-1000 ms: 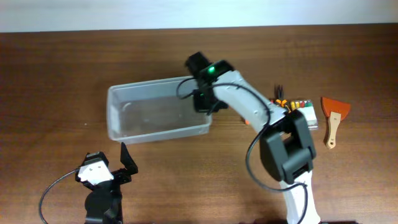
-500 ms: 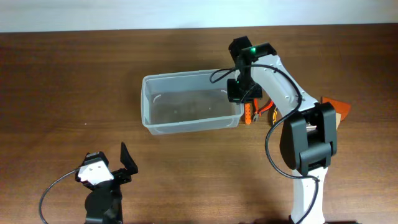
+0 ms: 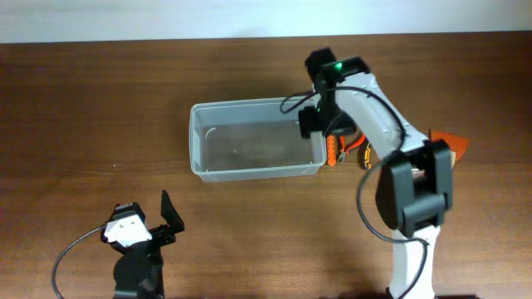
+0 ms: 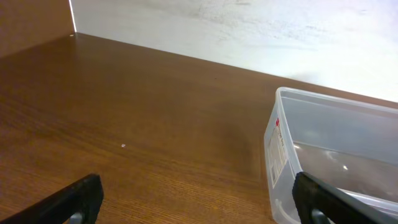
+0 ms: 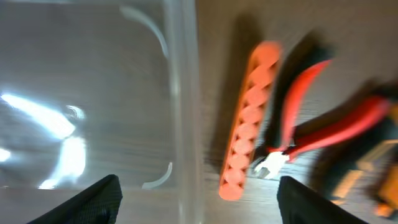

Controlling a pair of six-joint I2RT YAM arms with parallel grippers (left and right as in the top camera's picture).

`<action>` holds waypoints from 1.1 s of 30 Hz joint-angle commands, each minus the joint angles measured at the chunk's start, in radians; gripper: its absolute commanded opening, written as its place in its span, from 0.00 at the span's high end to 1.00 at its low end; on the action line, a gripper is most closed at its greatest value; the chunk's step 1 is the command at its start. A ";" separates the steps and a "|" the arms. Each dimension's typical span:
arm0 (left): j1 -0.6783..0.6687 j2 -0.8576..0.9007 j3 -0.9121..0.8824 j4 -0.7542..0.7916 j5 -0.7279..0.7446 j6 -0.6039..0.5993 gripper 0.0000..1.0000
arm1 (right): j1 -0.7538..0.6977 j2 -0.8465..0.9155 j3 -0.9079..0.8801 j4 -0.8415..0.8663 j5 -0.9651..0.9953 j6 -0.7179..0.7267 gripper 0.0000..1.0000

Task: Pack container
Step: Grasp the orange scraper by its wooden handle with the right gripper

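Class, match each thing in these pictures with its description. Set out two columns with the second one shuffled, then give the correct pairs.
Column one
1. container
2. left gripper
3. orange ridged handle
4. right gripper

Column two
A. open, over the container's right wall
B. lies just outside the container's right wall
C. clear plastic, nothing visible inside
D. open, holding nothing, apart from the container

Pairs: 1-C, 2-D, 3-B, 4-A
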 commanded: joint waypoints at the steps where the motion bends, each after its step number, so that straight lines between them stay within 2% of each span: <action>1: -0.004 -0.005 -0.004 -0.001 -0.004 0.009 0.01 | -0.050 -0.206 0.095 0.003 0.088 -0.017 0.15; 4: -0.004 -0.005 -0.004 -0.001 -0.004 0.009 0.01 | -0.134 -0.305 0.106 0.006 0.161 -0.017 0.03; 5: -0.004 -0.005 -0.004 -0.001 -0.003 0.009 0.01 | -0.172 -0.332 0.106 0.006 0.194 -0.018 0.01; 11: -0.004 -0.005 -0.004 -0.001 -0.003 0.009 0.01 | -0.435 -0.358 0.097 -0.028 0.219 -0.107 0.01; 16: -0.004 -0.005 -0.004 -0.001 -0.003 0.009 0.01 | -0.598 -0.286 0.028 -0.032 0.093 -0.107 0.01; 23: -0.004 -0.005 -0.004 -0.001 -0.004 0.009 0.01 | -0.663 -0.128 -0.093 -0.019 0.077 -0.119 0.00; 33: -0.004 -0.005 -0.004 -0.001 -0.003 0.009 0.01 | -0.712 0.077 -0.113 0.006 0.065 -0.156 0.07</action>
